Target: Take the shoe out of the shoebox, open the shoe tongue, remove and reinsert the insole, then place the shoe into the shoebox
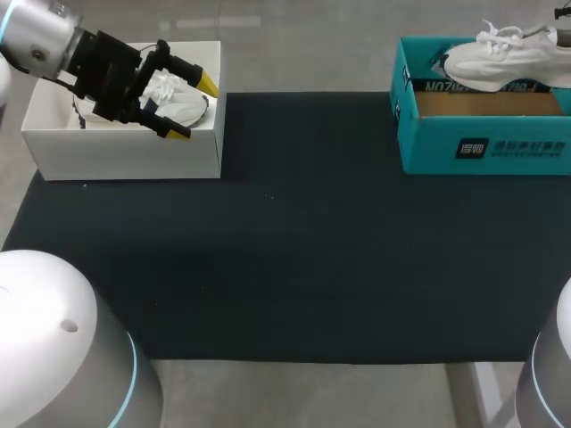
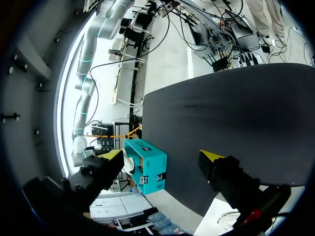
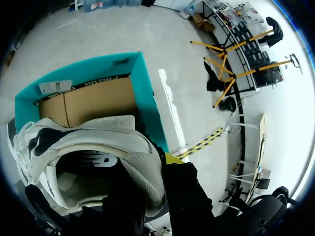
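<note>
A white sneaker [image 1: 500,55] hangs over the open teal shoebox [image 1: 482,143] at the table's far right. My right gripper [image 1: 560,37] holds it by the heel end. In the right wrist view the right gripper [image 3: 165,162] is shut on the heel collar of the sneaker [image 3: 93,147], with one yellow fingertip [image 3: 172,158] outside and the other hidden inside. The shoebox [image 3: 147,98] lies below, its cardboard floor bare. My left gripper [image 1: 193,109] hovers open over a white box [image 1: 125,147] at the far left. Nothing is between the fingers of the left gripper [image 2: 163,156].
The white box holds a white sneaker, partly hidden by my left gripper. A dark mat [image 1: 294,241] covers the table between the two boxes. The teal shoebox [image 2: 146,166] shows far ahead in the left wrist view.
</note>
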`<action>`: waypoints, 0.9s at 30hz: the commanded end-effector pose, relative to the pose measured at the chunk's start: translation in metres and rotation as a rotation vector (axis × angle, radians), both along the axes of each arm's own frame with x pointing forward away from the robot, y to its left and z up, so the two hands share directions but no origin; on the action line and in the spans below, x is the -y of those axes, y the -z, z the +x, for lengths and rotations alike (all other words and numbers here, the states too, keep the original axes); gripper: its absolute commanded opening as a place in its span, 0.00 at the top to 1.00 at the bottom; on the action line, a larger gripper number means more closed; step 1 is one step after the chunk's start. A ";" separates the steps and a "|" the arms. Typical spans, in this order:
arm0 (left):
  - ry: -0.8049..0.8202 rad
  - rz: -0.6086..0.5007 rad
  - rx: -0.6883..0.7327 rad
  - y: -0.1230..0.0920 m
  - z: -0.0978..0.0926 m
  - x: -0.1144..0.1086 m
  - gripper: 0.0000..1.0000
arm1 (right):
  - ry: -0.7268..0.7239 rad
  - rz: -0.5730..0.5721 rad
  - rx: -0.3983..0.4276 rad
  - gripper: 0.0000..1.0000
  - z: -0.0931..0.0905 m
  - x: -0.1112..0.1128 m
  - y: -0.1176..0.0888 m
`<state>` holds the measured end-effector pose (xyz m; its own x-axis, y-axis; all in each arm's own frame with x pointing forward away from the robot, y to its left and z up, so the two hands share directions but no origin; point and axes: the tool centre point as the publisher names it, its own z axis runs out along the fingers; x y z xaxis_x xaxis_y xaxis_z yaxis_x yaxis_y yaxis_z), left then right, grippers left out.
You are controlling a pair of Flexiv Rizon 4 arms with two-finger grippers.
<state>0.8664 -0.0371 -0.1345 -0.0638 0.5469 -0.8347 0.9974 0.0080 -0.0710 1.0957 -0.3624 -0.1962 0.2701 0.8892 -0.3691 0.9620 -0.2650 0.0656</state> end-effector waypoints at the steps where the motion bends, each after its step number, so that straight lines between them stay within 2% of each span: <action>1: 0.000 0.003 0.000 0.000 0.000 0.000 0.00 | -0.033 0.026 0.003 1.00 -0.009 0.003 0.018; 6: 0.000 0.003 0.000 0.000 0.000 0.000 0.00 | -0.032 0.031 0.004 1.00 -0.012 0.000 0.040; 14: 0.000 0.003 0.000 0.000 0.000 0.000 0.00 | 0.045 -0.010 0.066 1.00 -0.013 0.003 0.065; 27: 0.000 0.003 0.000 0.000 0.000 0.000 0.00 | 0.053 -0.019 0.030 1.00 -0.022 -0.002 0.116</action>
